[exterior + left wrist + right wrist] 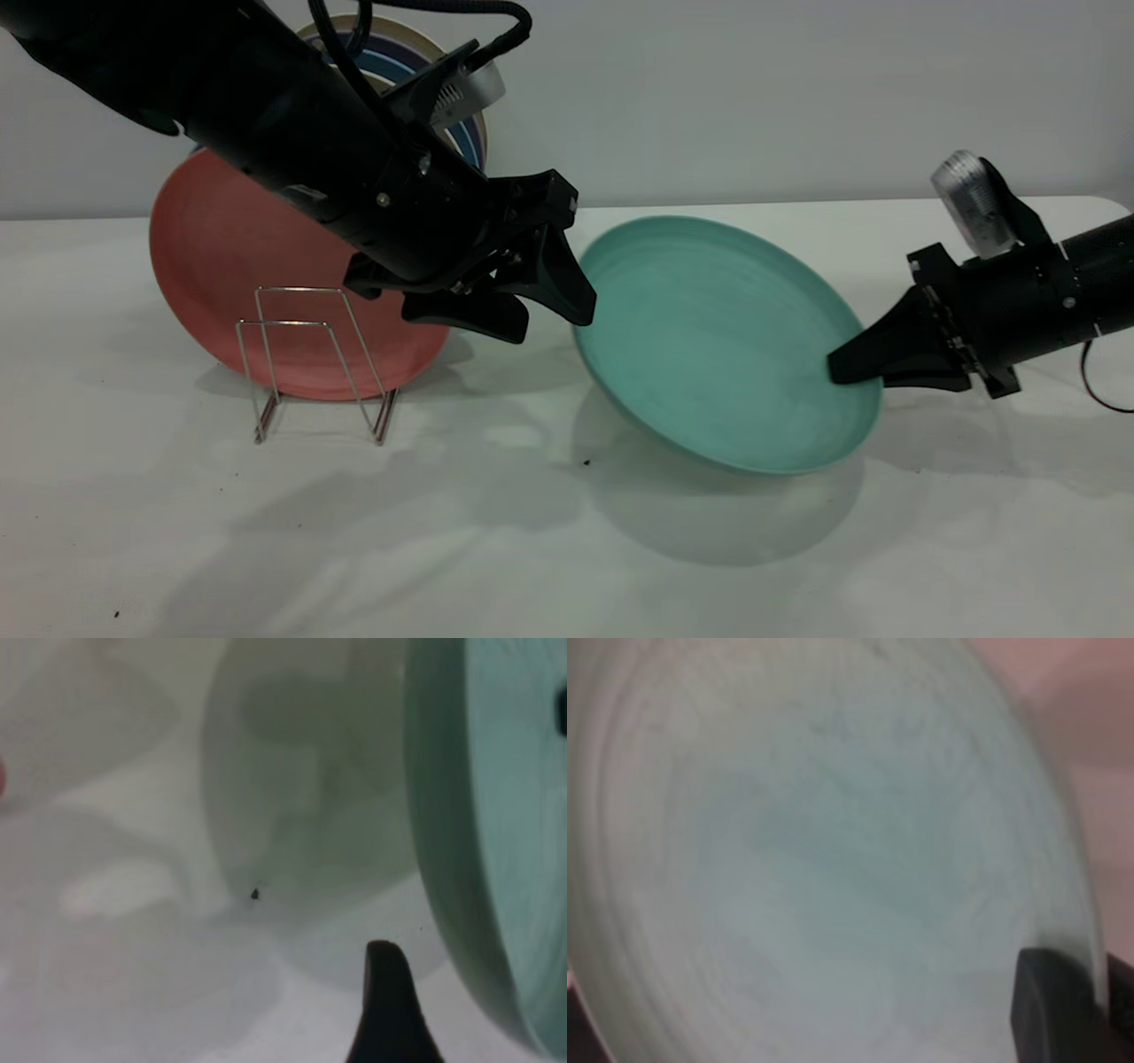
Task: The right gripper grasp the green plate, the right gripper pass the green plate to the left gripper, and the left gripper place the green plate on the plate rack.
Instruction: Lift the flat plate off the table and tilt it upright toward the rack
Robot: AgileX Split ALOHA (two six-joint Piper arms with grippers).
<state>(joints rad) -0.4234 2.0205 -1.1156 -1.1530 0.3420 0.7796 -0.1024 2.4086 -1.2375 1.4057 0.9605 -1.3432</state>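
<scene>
Bearing no readable writing, the matte teal green plate (709,341) hangs tilted, rim clamped by the right end effector (842,368), while the left end effector (554,323) gapes beside it.

White counter (567,549) ran under everything; grey wall (797,89) behind. Salmon-pink plate (221,257) stood upright on edge at exterior-view left. Behind it, partly hidden, one more upright plate w/ blue & cream bands (461,133). Small dark speck (585,462) lay on counter.
</scene>
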